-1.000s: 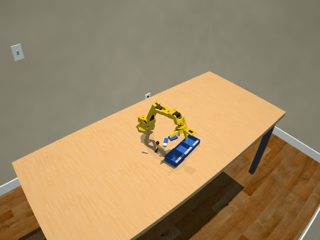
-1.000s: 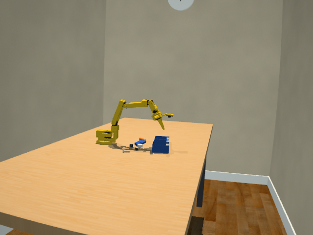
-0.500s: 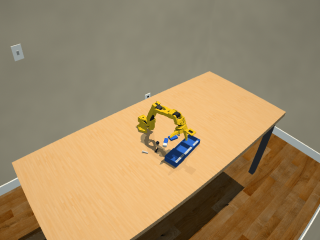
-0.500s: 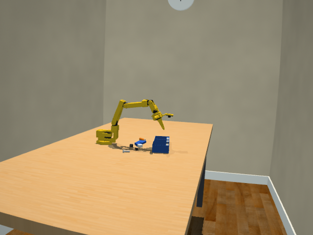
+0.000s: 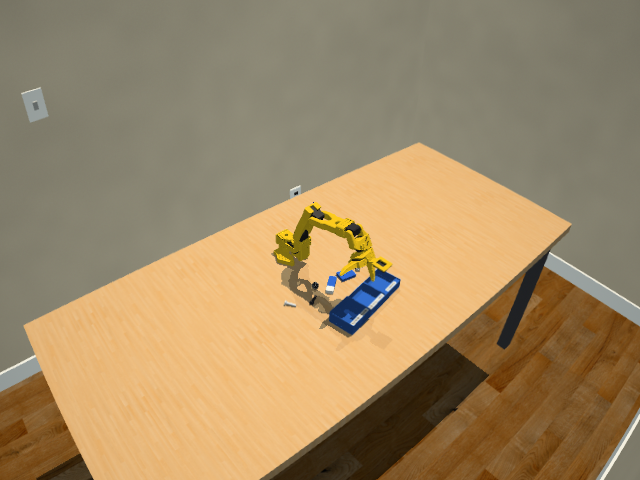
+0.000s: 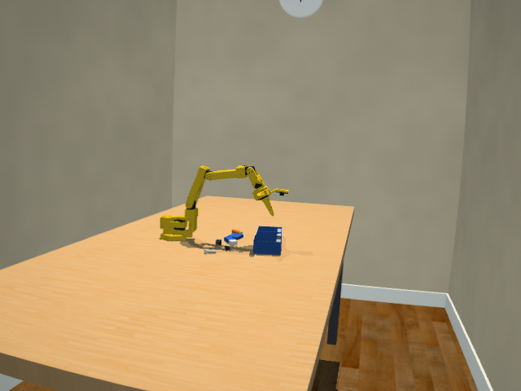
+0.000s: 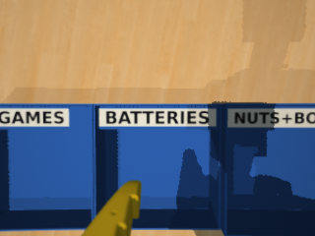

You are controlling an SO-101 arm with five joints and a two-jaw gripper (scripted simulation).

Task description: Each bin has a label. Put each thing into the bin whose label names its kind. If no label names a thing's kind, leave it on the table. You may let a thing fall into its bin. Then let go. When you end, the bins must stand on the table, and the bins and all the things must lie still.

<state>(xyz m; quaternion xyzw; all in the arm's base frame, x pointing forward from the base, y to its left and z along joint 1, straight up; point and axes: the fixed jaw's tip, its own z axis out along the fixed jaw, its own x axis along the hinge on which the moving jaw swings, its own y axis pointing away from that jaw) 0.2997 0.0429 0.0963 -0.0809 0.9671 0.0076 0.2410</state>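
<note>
A row of blue bins [image 5: 365, 302] stands on the table in front of the arm. In the wrist view their labels read GAMES [image 7: 33, 117], BATTERIES [image 7: 157, 117] and NUTS+BO, cut off at the right edge [image 7: 273, 118]. My gripper [image 5: 369, 268] is open and empty. It hangs above the middle of the bins, over the BATTERIES bin, with one yellow finger [image 7: 118, 211] in view. On the table by the bins lie a flat blue thing [image 5: 345, 275], a white and blue thing [image 5: 330, 284], a black nut [image 5: 314, 285], a black bolt [image 5: 312, 301] and a silver bolt [image 5: 290, 304]. A small orange thing [image 6: 236, 230] lies behind them.
The arm's base [image 5: 291, 248] stands behind the loose things. The table's right edge runs well away from the bins. The gripper's shadow falls into the BATTERIES and NUTS bins, so I cannot tell what lies in the shaded bin.
</note>
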